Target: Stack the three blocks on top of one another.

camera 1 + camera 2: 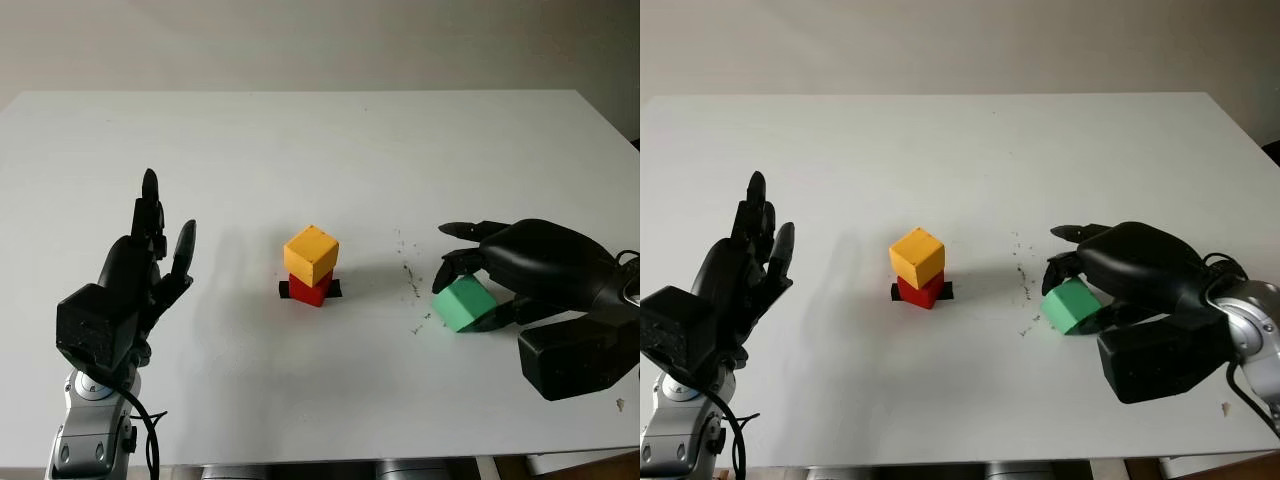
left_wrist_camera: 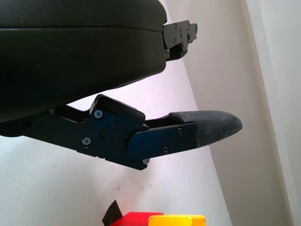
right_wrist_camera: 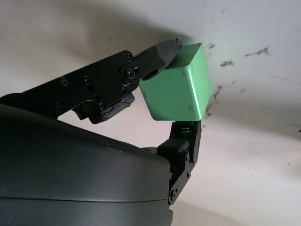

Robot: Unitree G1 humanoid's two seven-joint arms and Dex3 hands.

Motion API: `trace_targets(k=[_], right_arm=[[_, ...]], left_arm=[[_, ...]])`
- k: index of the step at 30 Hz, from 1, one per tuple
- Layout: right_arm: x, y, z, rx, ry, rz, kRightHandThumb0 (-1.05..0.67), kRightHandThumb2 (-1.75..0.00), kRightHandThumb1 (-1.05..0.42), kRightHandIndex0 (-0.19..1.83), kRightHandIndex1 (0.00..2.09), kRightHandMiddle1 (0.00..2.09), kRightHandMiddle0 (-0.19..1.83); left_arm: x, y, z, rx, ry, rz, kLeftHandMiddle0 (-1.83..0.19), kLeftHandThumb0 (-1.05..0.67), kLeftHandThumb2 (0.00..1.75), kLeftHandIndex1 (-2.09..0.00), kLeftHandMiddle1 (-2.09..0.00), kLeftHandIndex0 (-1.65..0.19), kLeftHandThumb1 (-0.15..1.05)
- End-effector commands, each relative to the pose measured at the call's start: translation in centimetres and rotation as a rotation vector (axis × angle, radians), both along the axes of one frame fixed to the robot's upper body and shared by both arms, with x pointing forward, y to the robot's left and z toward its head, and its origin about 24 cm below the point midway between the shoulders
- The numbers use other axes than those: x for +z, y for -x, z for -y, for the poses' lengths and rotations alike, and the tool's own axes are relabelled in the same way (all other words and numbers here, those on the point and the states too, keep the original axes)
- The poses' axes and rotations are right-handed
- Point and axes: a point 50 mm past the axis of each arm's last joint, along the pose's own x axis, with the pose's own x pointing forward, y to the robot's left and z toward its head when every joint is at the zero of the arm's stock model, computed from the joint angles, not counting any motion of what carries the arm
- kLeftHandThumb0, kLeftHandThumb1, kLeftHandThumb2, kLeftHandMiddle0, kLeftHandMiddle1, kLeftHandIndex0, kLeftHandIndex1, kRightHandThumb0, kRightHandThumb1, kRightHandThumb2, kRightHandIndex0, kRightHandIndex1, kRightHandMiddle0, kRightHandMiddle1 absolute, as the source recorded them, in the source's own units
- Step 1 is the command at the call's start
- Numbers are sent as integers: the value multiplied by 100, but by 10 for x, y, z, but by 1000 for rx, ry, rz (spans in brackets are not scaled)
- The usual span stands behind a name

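The right hand is closing its fingers on the green block, which is sitting tilted on the white bench, so the last of the three is being picked up. Off to that hand's left, well apart, the yellow block is sitting on the red block, which is resting on a strip of black tape. By my judgement the next move is calling for a lift, a carry to the left and a level set-down on yellow without nudging the pair; nothing is lying in between, and the left hand is hovering open beyond the stack.

One block atop another
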Motion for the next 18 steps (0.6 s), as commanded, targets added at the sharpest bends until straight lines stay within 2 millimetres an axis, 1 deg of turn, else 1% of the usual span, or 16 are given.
trace_targets(k=[1, 6, 8, 11, 13, 16, 18], right_arm=[[13, -5, 3, -4, 26, 51, -34, -5, -91, 31, 7, 111, 55], [31, -14, 2, -5, 18, 115, -35, -5, -89, 35, 8, 111, 56], [42, -18, 0, -4, 15, 132, -35, -5, -86, 38, 7, 95, 66], [57, -26, -5, 16, -6, 149, -36, -5, -84, 39, 6, 82, 74], [68, -35, -11, 54, -14, 159, -38, -5, -82, 41, 7, 77, 81], [80, -45, -22, 92, -3, 148, -40, -5, -82, 42, 7, 75, 84], [90, -52, -33, 124, 8, 141, -41, -5, -81, 43, 7, 73, 86]], left_arm=[[2, 0, 0, -8, -4, 13, 19, -79, 58, 0, -3, 19, 105], [1, 0, 0, -9, 10, 11, 19, -80, 56, 0, -4, 19, 105], [1, 0, 1, -12, 10, 10, 19, -80, 56, 0, -3, 19, 105], [1, -1, 1, -12, 7, 8, 19, -80, 56, 0, -4, 19, 105], [2, -2, 2, -15, 12, 13, 19, -80, 56, 0, -4, 19, 105], [1, -3, 3, -24, 19, 16, 19, -79, 56, 0, -4, 19, 105], [1, -4, 4, -29, 9, 16, 19, -78, 57, 0, -3, 19, 105]])
